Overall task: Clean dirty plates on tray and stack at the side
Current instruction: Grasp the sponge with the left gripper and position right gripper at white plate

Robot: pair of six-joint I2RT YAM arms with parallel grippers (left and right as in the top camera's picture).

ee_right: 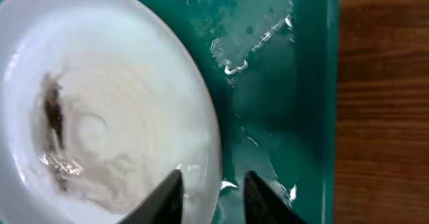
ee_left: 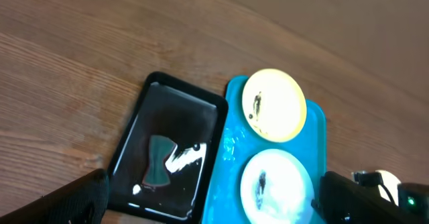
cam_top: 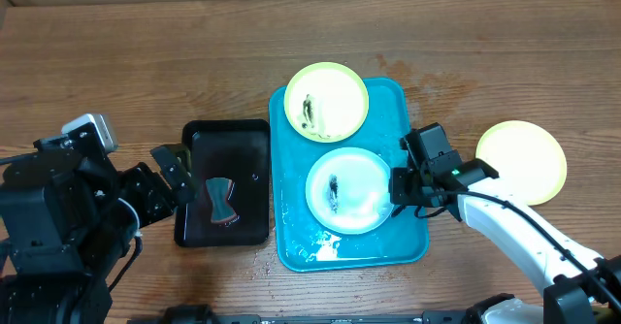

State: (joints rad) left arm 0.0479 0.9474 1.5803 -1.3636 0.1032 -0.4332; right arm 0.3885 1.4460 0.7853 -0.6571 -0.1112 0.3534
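- While the left gripper (cam_top: 177, 177) hangs wide open and empty just beside the left edge of the small black rectangular tray (cam_top: 247, 140), the right gripper (ee_right: 213, 200) is low over the large turquoise plastic tray (cam_top: 412, 251).
- Its jaws stand a little apart, one on each side of the rim of the light blue round plastic plate (cam_top: 364, 183), and neither visibly presses the rim.
- This plate, smeared dark at its centre, lies in the turquoise tray's near half.
- One pale yellow-green round plate (cam_top: 335, 96), also smeared, lies at the far end, overlapping the rim.
- Another yellow-green plate (cam_top: 521, 162) lies on the wooden table (cam_top: 146, 62), right of the tray.
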